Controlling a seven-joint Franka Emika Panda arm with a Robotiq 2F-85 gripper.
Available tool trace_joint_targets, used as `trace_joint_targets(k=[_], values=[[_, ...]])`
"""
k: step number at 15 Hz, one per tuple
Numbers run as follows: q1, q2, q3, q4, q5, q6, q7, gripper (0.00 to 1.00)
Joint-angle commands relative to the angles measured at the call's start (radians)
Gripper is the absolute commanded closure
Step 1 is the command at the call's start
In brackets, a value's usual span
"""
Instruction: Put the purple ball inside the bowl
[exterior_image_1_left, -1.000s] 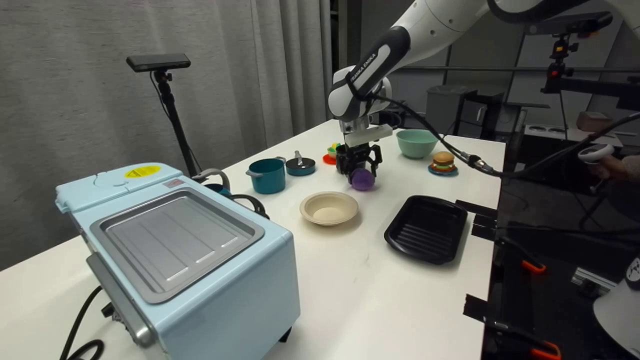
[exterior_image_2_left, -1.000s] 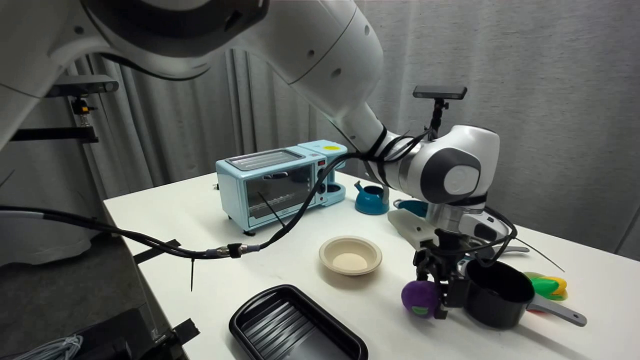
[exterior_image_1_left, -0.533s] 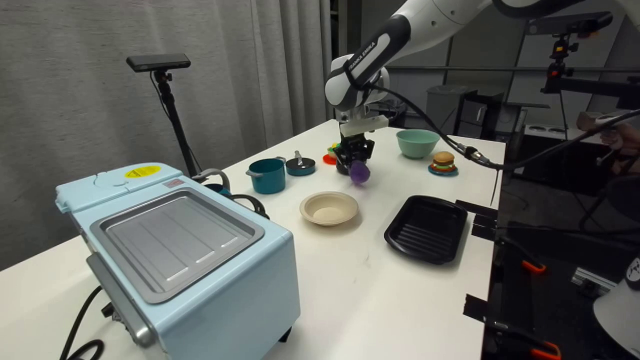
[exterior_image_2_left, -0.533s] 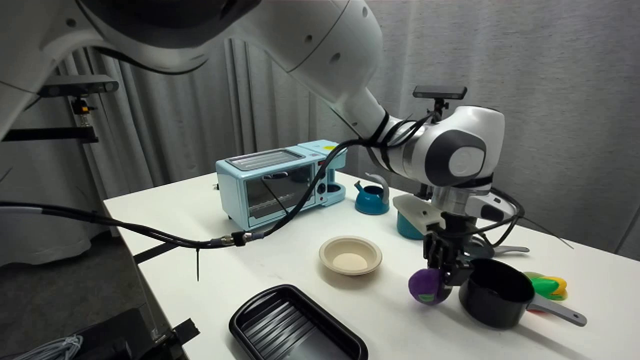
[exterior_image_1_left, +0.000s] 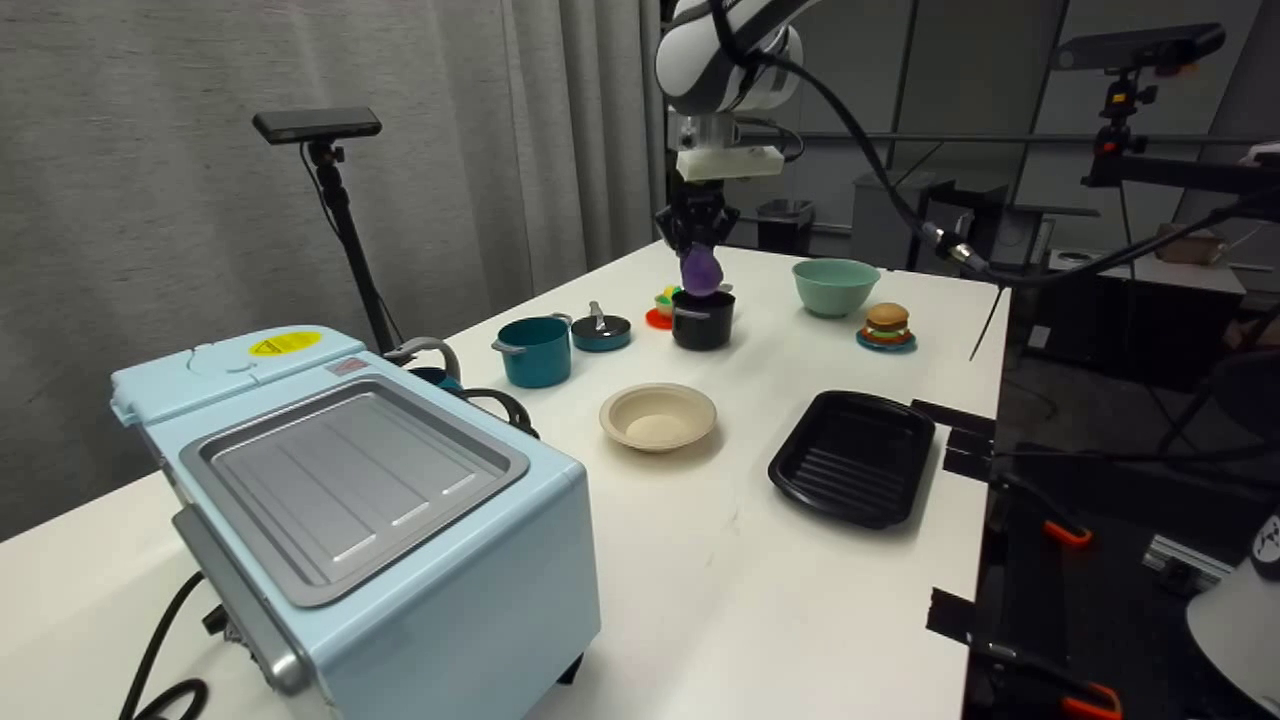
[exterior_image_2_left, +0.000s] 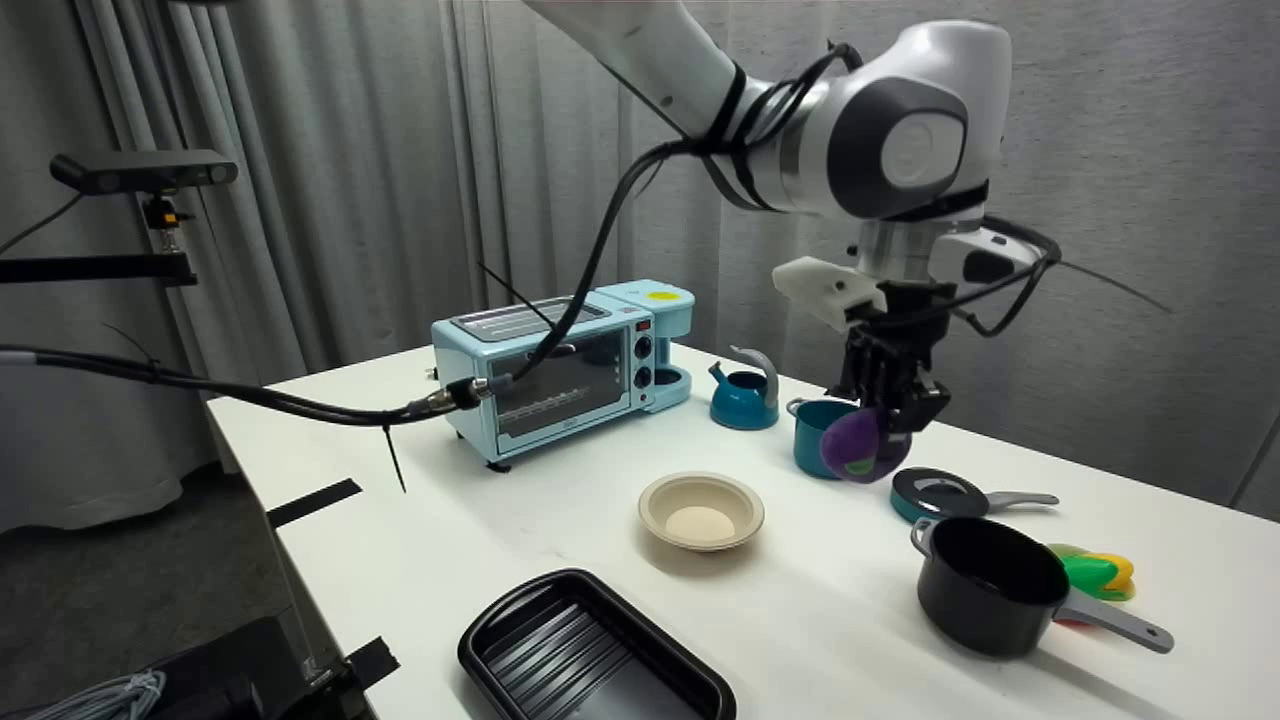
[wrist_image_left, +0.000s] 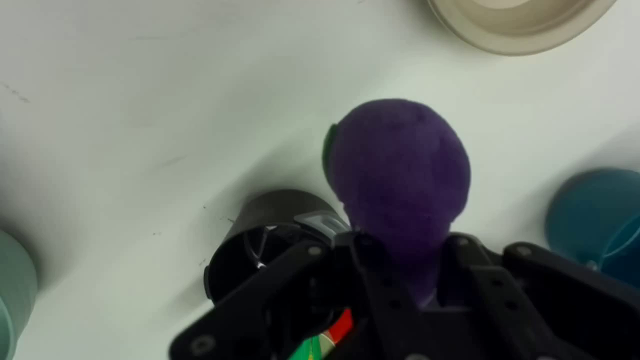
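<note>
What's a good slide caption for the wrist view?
Claw holding a purple ball above a white table, cream bowl cropped at top right.

One shallow cream bowl (exterior_image_2_left: 701, 512) and one light-green bowl (exterior_image_1_left: 835, 291) make two; one teal pot (exterior_image_1_left: 538, 352) and one black pot (exterior_image_2_left: 990, 602) also make two. There is one round purple ball (wrist_image_left: 400, 170), one blue kettle (exterior_image_2_left: 742, 406), one ribbed black tray (exterior_image_1_left: 855, 458) and one light-blue oven (exterior_image_2_left: 572, 390).

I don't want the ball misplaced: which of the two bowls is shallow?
The cream bowl, between the teal pot and the black tray; the green bowl is deeper and stands beside the toy burger.
</note>
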Motion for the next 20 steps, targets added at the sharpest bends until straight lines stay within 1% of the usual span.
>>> trace_joint_targets(k=[1,3,5,8,13,20], values=[[0.014,-0.180,0.025,-0.135,0.035,0.037,-0.039,0.94],[0.029,-0.236,0.043,-0.169,0.047,0.055,-0.037,0.94],[0.049,-0.267,0.064,-0.190,0.056,0.072,-0.025,0.94],[0.085,-0.255,0.095,-0.189,0.057,0.103,-0.002,0.94],[0.133,-0.173,0.122,-0.175,0.040,0.125,0.034,0.94],[0.170,-0.041,0.111,-0.172,0.014,0.119,0.073,0.94]])
